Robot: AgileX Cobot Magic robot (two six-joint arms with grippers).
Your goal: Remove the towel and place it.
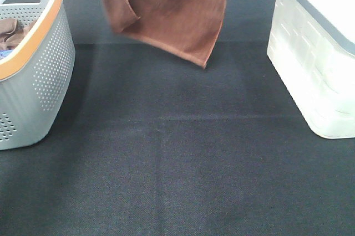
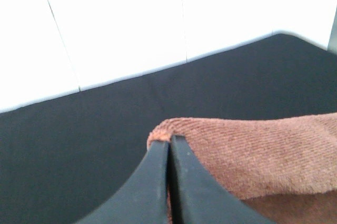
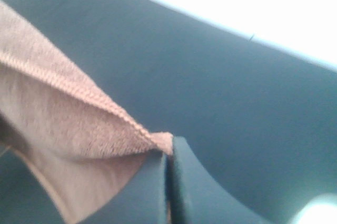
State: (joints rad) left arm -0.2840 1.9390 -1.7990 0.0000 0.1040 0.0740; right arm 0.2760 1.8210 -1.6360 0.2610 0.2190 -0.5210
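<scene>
No text, label, brand, number or sign can be read in any view. The towel [image 1: 166, 9], the grey perforated basket [image 1: 50, 75] on the left, the white lidded bin [image 1: 310, 81] on the right and the black counter [image 1: 177, 164] show no legible marking.

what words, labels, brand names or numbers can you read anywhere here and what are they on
There is no text to read in any view.
The towel shows no print and no tag in view.
The grey basket, the white container and the black table cover are all unmarked.
</scene>
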